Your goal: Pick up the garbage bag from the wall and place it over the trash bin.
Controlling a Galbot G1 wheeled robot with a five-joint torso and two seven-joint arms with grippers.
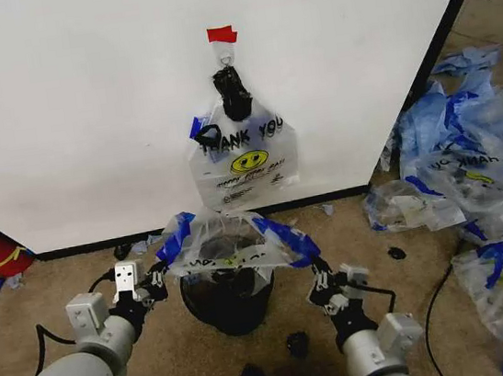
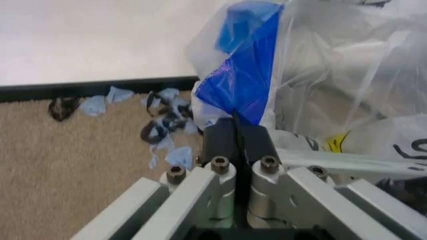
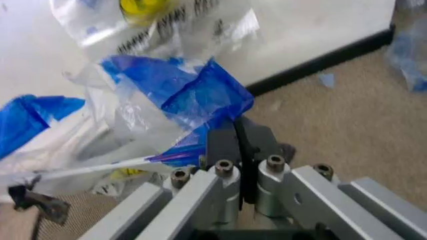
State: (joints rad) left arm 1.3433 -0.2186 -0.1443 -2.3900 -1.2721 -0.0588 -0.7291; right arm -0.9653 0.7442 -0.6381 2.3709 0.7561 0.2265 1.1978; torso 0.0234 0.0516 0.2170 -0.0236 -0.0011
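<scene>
On the carpet in the head view: one bin [image 1: 228, 304], black mesh, with one bag [image 1: 231, 243] stretched across its mouth. My left gripper [image 1: 155, 284] pinches the bag's blue trim on the bin's left side; my right gripper [image 1: 321, 284] pinches the trim on its right. Two arms, both low, one flanking each side of the bin. One wall [image 1: 83, 108] stands behind, carrying one red tape strip [image 1: 222, 34] over one hook [image 1: 226, 57]. One bundle [image 1: 243, 157] of like bags hangs from that hook, tied with a black knot. One heap [image 1: 473, 177] of blue-and-clear bags lies to the right. Two small black scraps [image 1: 297, 343] sit on the carpet in front of the bin.

Left wrist view: my jaws are pressed together on a blue fold of the bag [image 2: 243, 85]. Torn blue bits [image 2: 167, 135] lie by the wall's black edge.

Right wrist view: jaws pressed together on the bag's blue trim [image 3: 200, 100]. The bundle [image 3: 153, 20] hangs above it.
</scene>
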